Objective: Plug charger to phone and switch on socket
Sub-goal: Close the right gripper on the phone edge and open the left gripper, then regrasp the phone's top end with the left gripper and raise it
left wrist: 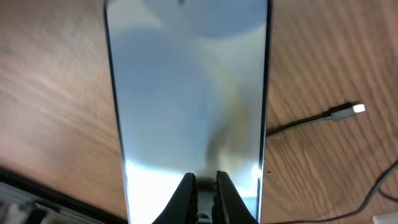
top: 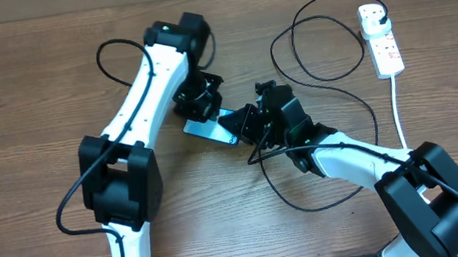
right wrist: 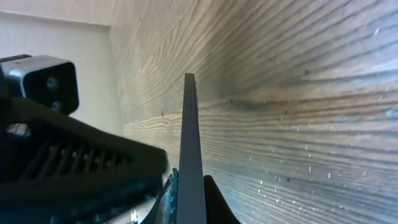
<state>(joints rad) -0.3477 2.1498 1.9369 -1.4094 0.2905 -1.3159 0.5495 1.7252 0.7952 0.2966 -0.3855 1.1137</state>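
The phone (top: 208, 130) is held above the wooden table between my two grippers; its pale blue screen (left wrist: 186, 93) fills the left wrist view. My left gripper (left wrist: 205, 185) is shut, its tips over the near end of the screen. My right gripper (right wrist: 193, 199) is shut on the phone, seen edge-on (right wrist: 190, 137) between its fingers. The charger's small connector tip (left wrist: 357, 109) lies loose on the table to the right of the phone. Its white plug (top: 380, 14) sits in the socket, a white power strip (top: 382, 42), at the far right.
The black cable (top: 273, 54) loops widely across the table between the power strip and my right arm. The strip's thick white lead (top: 398, 109) runs toward the front edge. The left arm's camera housing (right wrist: 40, 81) is close beside the right gripper.
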